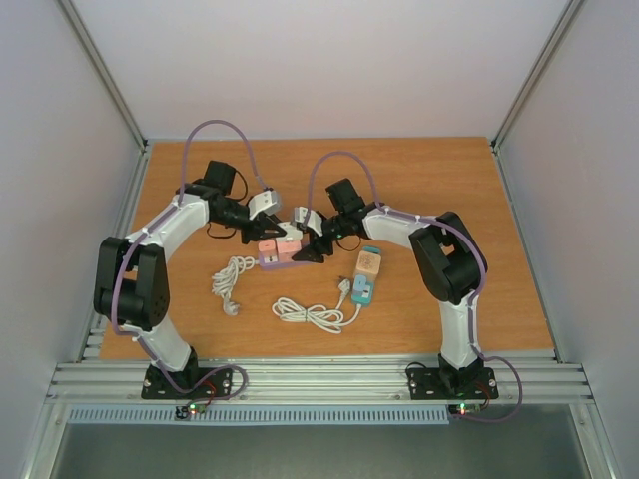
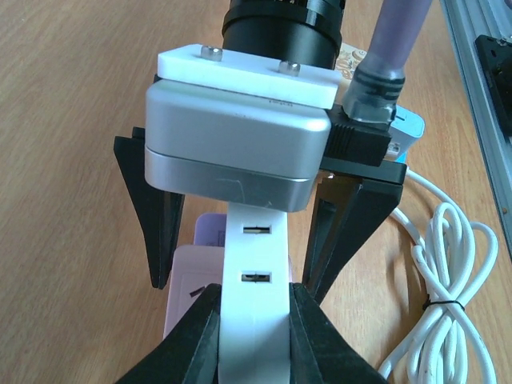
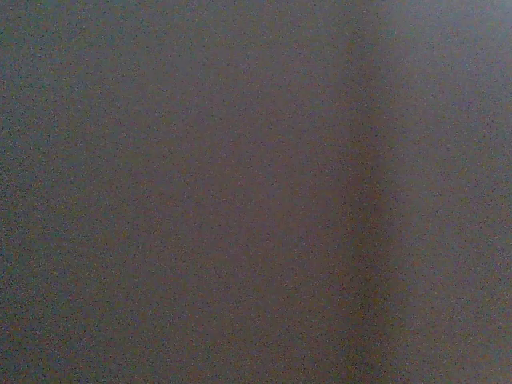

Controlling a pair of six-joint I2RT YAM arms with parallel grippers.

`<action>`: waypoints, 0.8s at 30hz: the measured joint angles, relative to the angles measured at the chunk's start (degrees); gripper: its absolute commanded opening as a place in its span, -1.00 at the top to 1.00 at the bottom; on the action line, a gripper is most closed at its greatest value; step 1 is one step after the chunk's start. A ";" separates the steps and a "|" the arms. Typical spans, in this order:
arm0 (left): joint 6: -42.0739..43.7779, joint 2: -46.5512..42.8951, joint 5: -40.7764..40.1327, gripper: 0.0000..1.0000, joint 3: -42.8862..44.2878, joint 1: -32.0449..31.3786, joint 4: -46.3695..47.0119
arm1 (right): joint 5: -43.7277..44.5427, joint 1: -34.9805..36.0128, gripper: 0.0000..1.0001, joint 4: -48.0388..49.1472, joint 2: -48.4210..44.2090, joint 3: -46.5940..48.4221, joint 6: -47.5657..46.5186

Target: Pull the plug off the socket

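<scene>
Locate the white strip at the middle of the counter, lying along one edge of the pink block; exact contact between the two not discernible. Read the strip's long axis as running straight from the left tool toward the right tool, with two slots facing up along that line. Note the left tool closed firmly on the near end of the strip, one finger pressed against each long side. Note the right tool facing it head-on, fingers spread apart and straddling the far end of the strip with a gap on each side, gripping nothing. Expect nothing from the right wrist view: uniformly dark. Treat both tools as equally near the work, the left as puller, the right holding nothing. Cannot tell plug from socket between strip and pink block, nor depth of seating. Judge the coming move as the left tool keeping its hold on the strip, followed by a straight pull away from the pink block; keep the pull in line to avoid levering the joint sideways. Disregard the teal block well to the right of the pink block and the white cable coiled on its base side.
</scene>
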 measured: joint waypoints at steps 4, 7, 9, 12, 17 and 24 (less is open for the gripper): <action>0.02 0.00 0.17 0.99 0.02 0.00 -0.13 | -0.04 -0.02 -0.73 -1.05 -0.42 0.02 0.66; 0.02 -0.07 0.57 0.99 0.26 0.00 -0.17 | -0.04 -0.39 -0.75 -2.27 -1.18 0.07 1.09; 0.02 -0.22 0.61 0.99 0.55 0.00 -0.20 | -0.33 -0.79 -0.76 -3.10 -2.21 0.09 1.62; -0.13 -1.01 0.61 0.99 0.96 0.00 -0.24 | -1.14 -1.75 -0.77 -4.79 -4.33 0.74 2.47; -2.58 -3.34 0.59 0.99 1.70 0.00 -0.39 | -3.30 -4.17 -0.77 -6.64 -9.40 2.64 5.14; -10.64 -8.17 2.86 0.99 4.26 0.17 -0.83 | -6.29 -7.15 -0.76 -8.96 -17.22 2.75 13.51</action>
